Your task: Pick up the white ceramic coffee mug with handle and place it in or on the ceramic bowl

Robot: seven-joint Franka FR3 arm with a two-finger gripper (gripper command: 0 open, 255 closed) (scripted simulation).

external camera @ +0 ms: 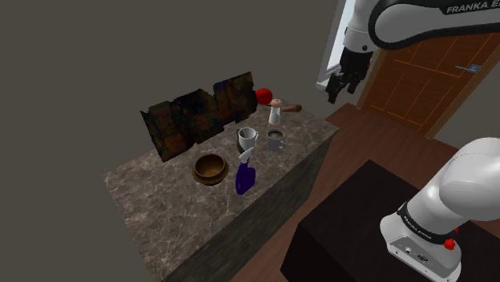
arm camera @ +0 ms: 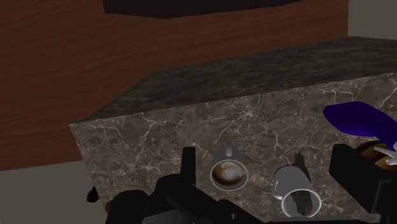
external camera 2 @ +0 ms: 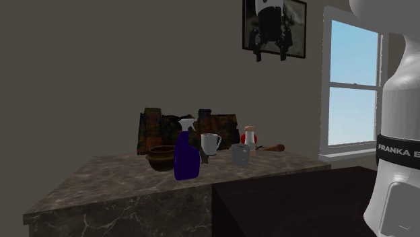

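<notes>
Dark marbled counter (external camera: 160,200) carries the objects. Gripper (external camera: 343,86) hangs high, well apart from it, jaws spread, holding nothing. White mug (external camera: 247,138) stands upright far below the jaws, sighted between the fingers (arm camera: 189,167), untouched. Brown bowl (external camera: 210,168) sits near the mug, not touching it.

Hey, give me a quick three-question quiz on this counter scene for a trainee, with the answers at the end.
1. How many mugs stand on the counter?
2. True or false: the white mug sits in the bowl.
3. The gripper is: A. shut on the white mug; B. open, in the air, touching nothing; C. resting on the bowl.

Key:
1. Two: the white mug and a grey mug.
2. False: it stands on the counter, apart from the bowl.
3. B.
</notes>
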